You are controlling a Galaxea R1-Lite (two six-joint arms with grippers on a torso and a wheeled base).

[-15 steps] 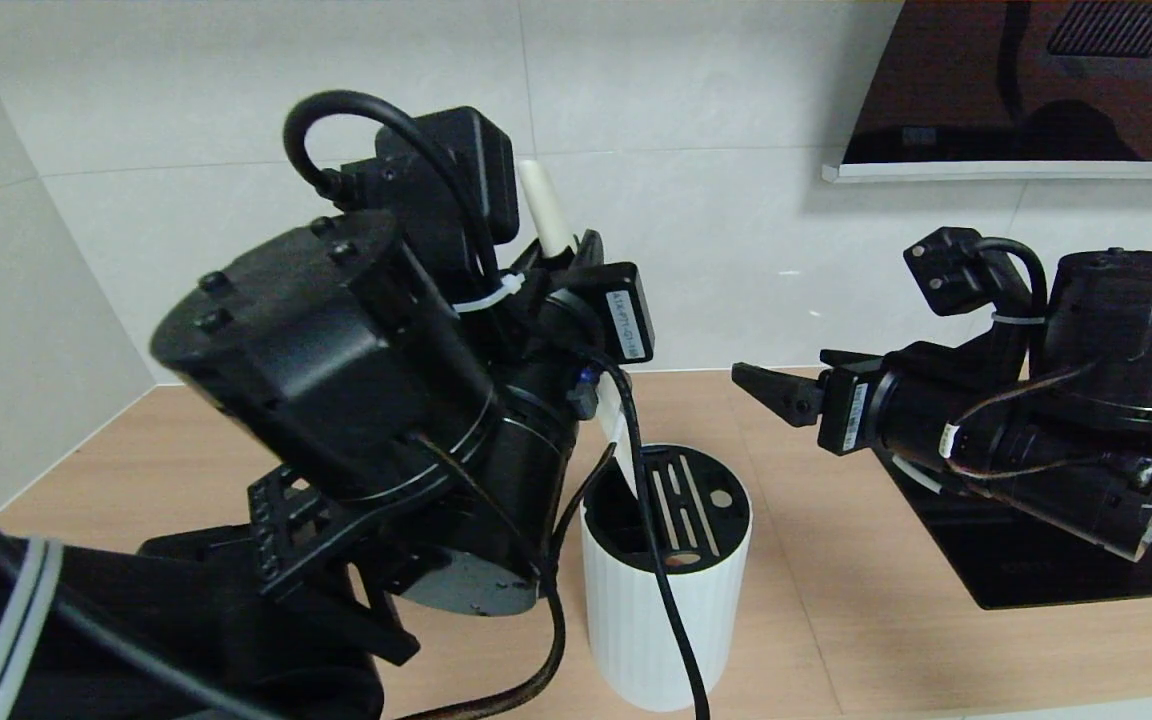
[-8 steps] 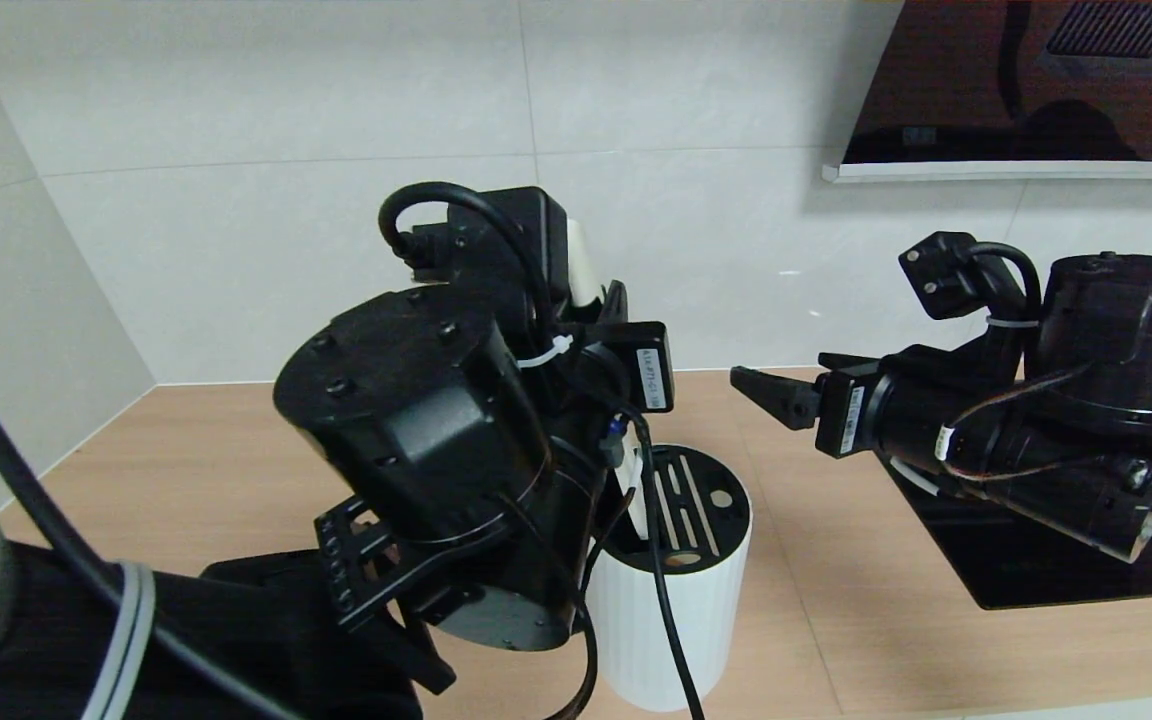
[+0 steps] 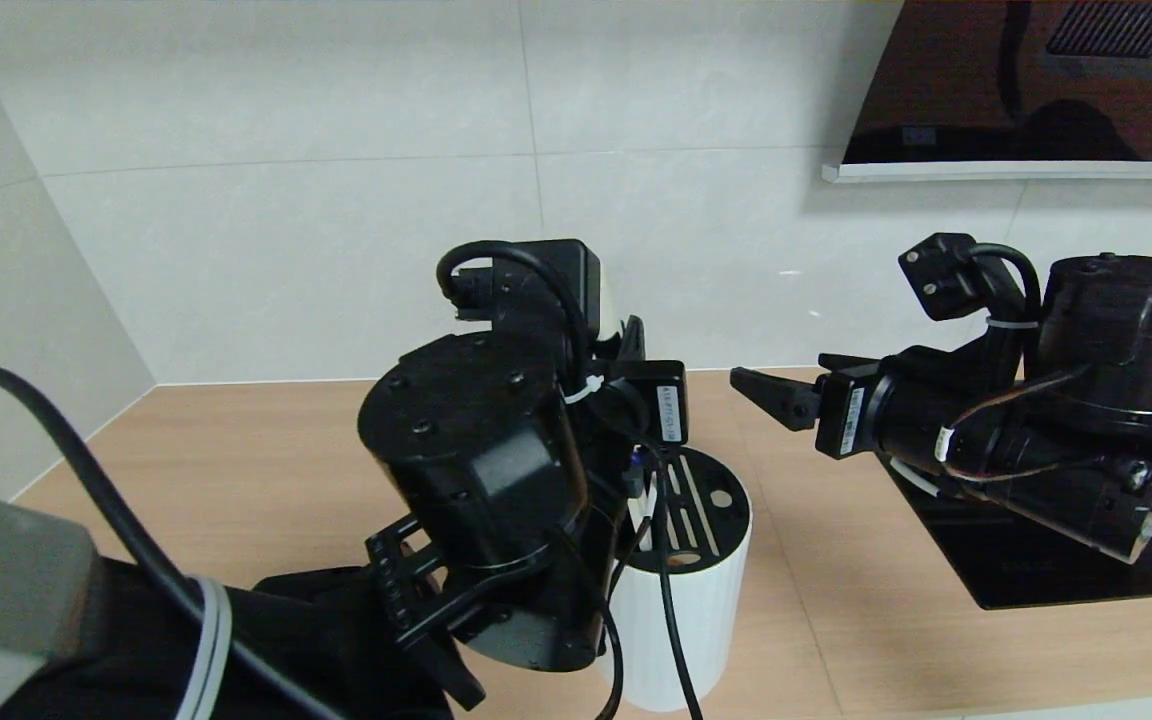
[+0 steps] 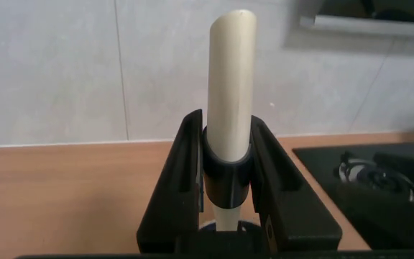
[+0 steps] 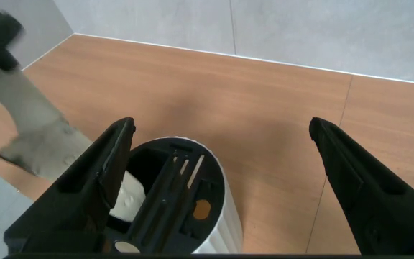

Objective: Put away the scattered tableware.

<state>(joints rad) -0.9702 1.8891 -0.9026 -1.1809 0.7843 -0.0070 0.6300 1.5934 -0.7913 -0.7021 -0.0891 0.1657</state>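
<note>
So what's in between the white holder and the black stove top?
Just bare wooden counter. In the head view, nothing sits on the stretch between the white holder and the black stove top.

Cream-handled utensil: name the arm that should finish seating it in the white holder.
Left. The left end effector is shut on the utensil, whose lower end is in the holder. The right end effector hangs open and empty beside it.

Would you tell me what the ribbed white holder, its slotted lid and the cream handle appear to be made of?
The holder looks like matte white plastic, perhaps ceramic: fine vertical ribs, no glare. The lid seems black plastic, with cleanly cut slots. The handle appears smooth cream plastic or ceramic: even colour, soft sheen.
</note>
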